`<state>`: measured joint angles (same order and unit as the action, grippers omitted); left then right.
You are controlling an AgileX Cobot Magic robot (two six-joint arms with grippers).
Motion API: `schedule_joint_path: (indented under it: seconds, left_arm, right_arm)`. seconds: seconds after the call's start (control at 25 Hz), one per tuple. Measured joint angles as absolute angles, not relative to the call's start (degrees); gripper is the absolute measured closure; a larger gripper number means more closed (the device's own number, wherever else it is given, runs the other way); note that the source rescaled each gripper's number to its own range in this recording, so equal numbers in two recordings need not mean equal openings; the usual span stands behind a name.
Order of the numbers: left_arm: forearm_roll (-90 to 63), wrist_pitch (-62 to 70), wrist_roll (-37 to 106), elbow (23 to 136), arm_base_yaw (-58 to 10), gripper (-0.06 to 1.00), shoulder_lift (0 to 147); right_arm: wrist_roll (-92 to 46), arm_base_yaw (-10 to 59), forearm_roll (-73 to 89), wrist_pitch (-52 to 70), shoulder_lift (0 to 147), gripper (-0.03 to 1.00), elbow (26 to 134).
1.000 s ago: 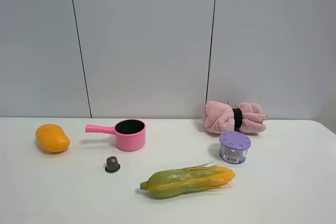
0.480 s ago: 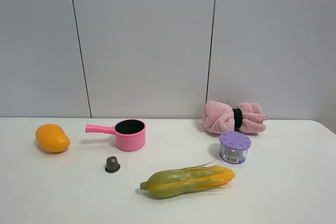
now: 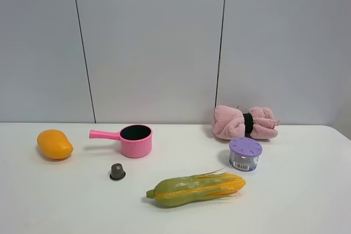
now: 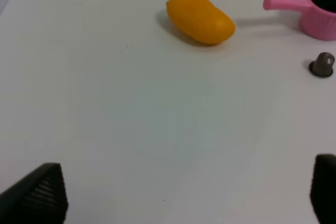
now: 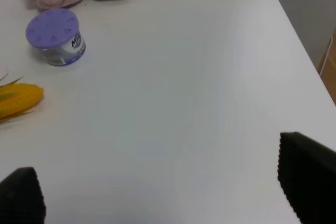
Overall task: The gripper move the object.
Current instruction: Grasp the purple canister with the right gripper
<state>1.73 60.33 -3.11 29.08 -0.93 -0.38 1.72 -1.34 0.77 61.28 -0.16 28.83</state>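
White table (image 3: 307, 201) beneath left tool (image 4: 181, 198) and right tool (image 5: 163, 187), both spread wide, empty.

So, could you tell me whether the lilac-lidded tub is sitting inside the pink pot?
No, the tub stands beside the pink towel, well across the table from the pot.

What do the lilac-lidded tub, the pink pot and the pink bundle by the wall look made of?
Lilac-lidded tub: looks like plastic, with a matte slotted lid over a clear or silvery wall and a printed barcode label.
Pink pot: probably moulded plastic, given the uniform colour, soft sheen and dark inside.
Pink bundle: plush cloth, in fuzzy folds cinched by a dark band.
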Motion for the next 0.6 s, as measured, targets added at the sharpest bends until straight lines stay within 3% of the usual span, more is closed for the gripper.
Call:
schedule_joint_path:
  seconds: [0.6]
  left_arm:
    - [1.7, 60.3, -3.1, 29.1, -0.9, -0.06, -0.4]
  right_arm:
    - [1.7, -1.3, 0.9, 61.3, 6.6, 0.03, 28.8]
